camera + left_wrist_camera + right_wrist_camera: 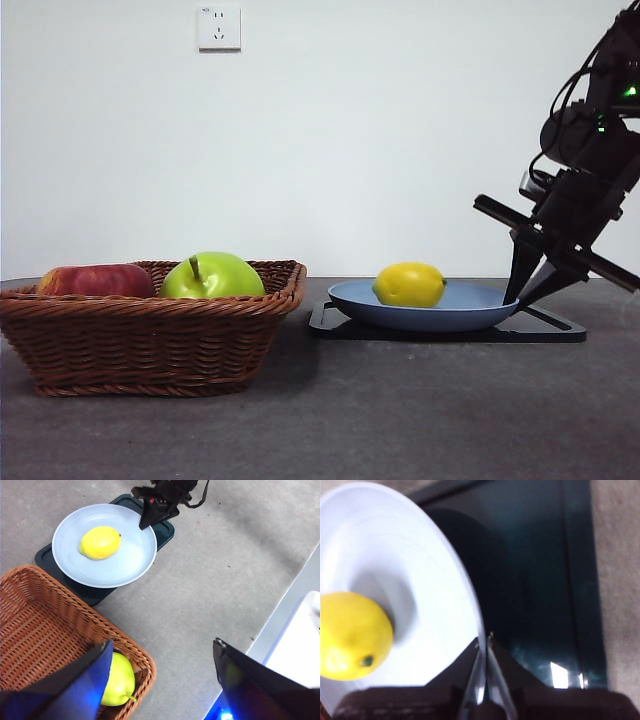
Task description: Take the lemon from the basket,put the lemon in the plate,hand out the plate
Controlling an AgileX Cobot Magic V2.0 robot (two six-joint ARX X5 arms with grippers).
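The yellow lemon [409,284] lies in the light-blue plate [440,318], which rests on a black tray [545,333]. My right gripper [522,298] comes down from the upper right and is shut on the plate's right rim [470,605]; its jaws [484,642] pinch the edge, with the lemon [350,635] beside them. The brown wicker basket [150,345] stands at the left. My left gripper [160,652] is open and empty, high above the basket's corner [45,630]. From there I see the plate [130,565], the lemon [100,542] and the right gripper [145,525].
A yellow-green apple [212,277] and a red apple [95,280] lie in the basket; the green one also shows in the left wrist view [119,680]. The black tray [162,532] sits under the plate. A white surface [300,650] borders the grey table.
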